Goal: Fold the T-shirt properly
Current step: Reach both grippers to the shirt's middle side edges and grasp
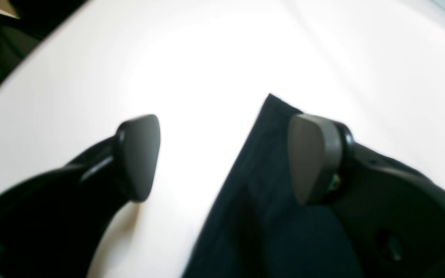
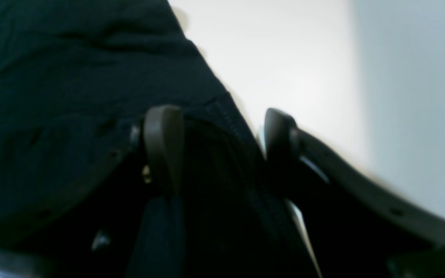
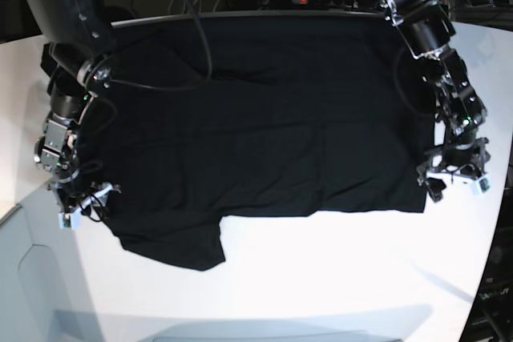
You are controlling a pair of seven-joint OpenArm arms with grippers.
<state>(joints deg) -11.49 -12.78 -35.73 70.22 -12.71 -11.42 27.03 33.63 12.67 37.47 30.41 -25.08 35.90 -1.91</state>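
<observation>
The T-shirt lies spread flat and black across the white table, one sleeve hanging toward the near edge; any print, collar colour or tag is not visible in any view, since the cloth reads as one dark mass. The left gripper hangs with its jaws wide apart over the table, and a pointed corner of the shirt runs up between its pads: the cloth lies under and beside one pad, while the other stands over bare white surface, apart from the fabric. Whether the pad over the cloth touches it cannot be told, as that view is blurred and the lower fingers are cut off by the frame. The right gripper is also spread, with a stitched hem of the shirt rising between its fingers; one finger sits over the dark cloth, the other right at the shirt's edge against the pale table. Below the fingertips everything sinks into shadow, so any contact there stays unclear. In the base view both grippers are small and partly lost among cables at the shirt's two side edges.
</observation>
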